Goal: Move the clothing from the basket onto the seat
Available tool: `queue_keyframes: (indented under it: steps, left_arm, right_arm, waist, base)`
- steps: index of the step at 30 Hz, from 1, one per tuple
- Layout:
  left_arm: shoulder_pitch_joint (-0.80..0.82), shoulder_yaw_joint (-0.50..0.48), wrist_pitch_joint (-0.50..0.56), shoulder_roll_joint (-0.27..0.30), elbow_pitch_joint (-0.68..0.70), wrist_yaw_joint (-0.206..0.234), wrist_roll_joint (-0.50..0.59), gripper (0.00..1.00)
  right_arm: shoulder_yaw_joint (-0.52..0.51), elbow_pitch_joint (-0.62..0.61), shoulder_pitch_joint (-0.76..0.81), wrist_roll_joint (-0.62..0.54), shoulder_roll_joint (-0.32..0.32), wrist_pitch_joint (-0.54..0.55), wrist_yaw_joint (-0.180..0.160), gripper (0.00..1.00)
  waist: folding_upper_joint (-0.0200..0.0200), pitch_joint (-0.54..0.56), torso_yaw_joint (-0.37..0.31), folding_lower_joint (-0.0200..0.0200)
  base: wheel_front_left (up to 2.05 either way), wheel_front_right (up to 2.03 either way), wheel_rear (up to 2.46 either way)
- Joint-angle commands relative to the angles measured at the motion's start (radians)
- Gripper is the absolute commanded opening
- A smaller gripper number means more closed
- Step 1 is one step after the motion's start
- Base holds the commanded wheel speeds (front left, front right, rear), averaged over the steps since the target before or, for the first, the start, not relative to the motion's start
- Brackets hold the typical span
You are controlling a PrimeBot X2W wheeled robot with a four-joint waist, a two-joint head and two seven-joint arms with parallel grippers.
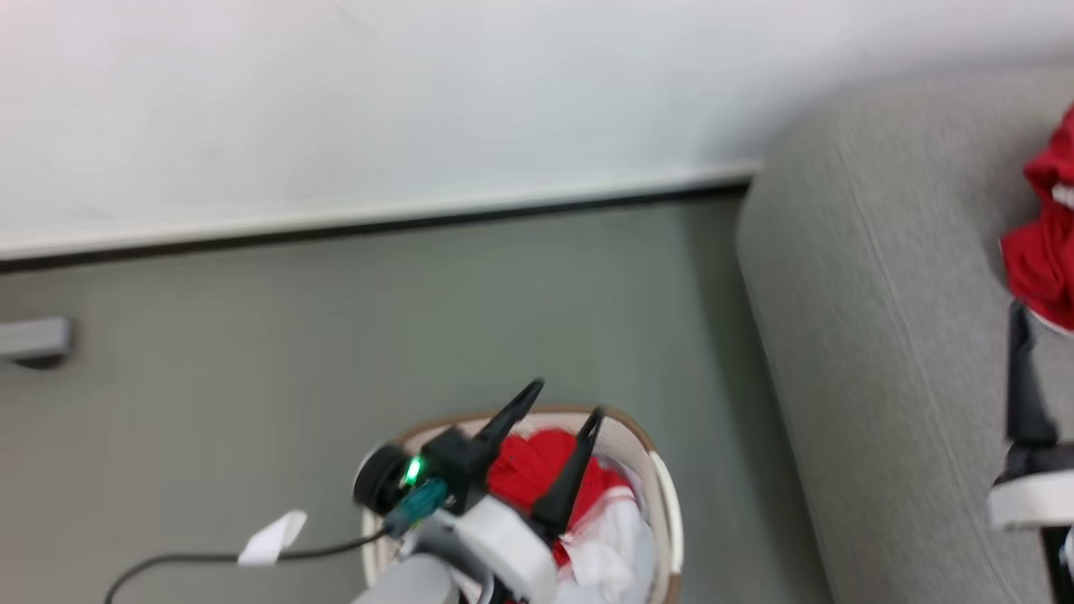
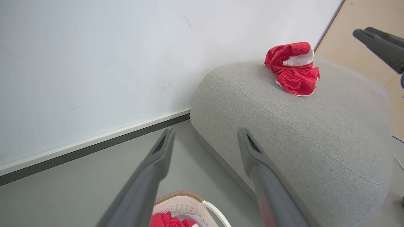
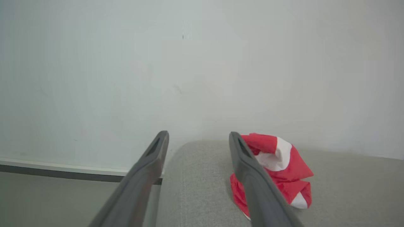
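Note:
The white basket point(image 1: 663, 495) with its tan rim sits on the floor at the bottom of the head view, holding red clothing point(image 1: 537, 470) and a pale white piece point(image 1: 617, 545). My left gripper point(image 1: 567, 399) hangs open just above the basket with nothing between its fingers. In the left wrist view the basket point(image 2: 186, 201) lies below the open left gripper point(image 2: 205, 130). One red-and-white garment point(image 2: 293, 69) lies crumpled on the grey seat point(image 2: 284, 132). My right gripper point(image 3: 199, 135) is open and empty over the seat point(image 3: 195, 186), close to that garment point(image 3: 277, 167).
A white wall with a dark baseboard point(image 1: 377, 225) runs behind the grey floor point(image 1: 419, 319). A grey block point(image 1: 33, 340) sits at the far left. A black cable with a white tag point(image 1: 273, 537) trails from my left arm. A tan panel point(image 2: 363, 28) stands beyond the seat.

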State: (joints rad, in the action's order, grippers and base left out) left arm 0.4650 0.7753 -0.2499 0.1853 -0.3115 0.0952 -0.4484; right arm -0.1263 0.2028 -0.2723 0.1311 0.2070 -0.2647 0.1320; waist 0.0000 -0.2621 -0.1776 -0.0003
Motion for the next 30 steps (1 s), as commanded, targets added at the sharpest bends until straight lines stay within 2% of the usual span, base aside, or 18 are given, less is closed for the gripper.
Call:
queue_keyframes:
  steps: [1,8,15,23,30]
  left_arm:
    - [-0.03,-0.009,-0.007,0.006,-0.006,0.005,-0.011,1.0]
    - [-0.157,-0.091,-0.015,0.021,0.012,0.049,-0.01,1.0]
    - [-0.304,-0.221,-0.015,0.026,0.057,0.072,0.043,1.0]
    - [-0.425,-0.342,-0.015,0.007,0.077,0.052,0.093,1.0]
    - [-0.464,-0.421,-0.015,-0.023,0.079,0.016,0.133,1.0]
  right_arm:
    - [0.002,-0.024,0.032,-0.004,-0.007,0.001,-0.002,1.0]
    - [0.046,-0.13,0.214,-0.007,-0.077,0.001,-0.003,1.0]
    - [0.117,-0.115,0.359,-0.033,-0.131,0.0,-0.003,1.0]
    - [0.102,-0.101,0.439,-0.025,-0.155,0.001,-0.003,1.0]
    - [0.097,-0.096,0.439,0.005,-0.156,0.001,-0.003,1.0]
  waist:
    - [0.0,0.079,0.074,0.0003]
    - [0.0,0.171,0.158,0.0003]
    - [0.0,0.239,0.193,0.0003]
    - [0.0,0.284,0.21,0.0003]
    - [0.0,0.294,0.209,0.0003]
  base:
    - [0.0,0.0,0.0]
    - [0.0,0.0,0.0]
    - [0.0,0.0,0.0]
    - [0.0,0.0,0.0]
    - [0.0,0.0,0.0]
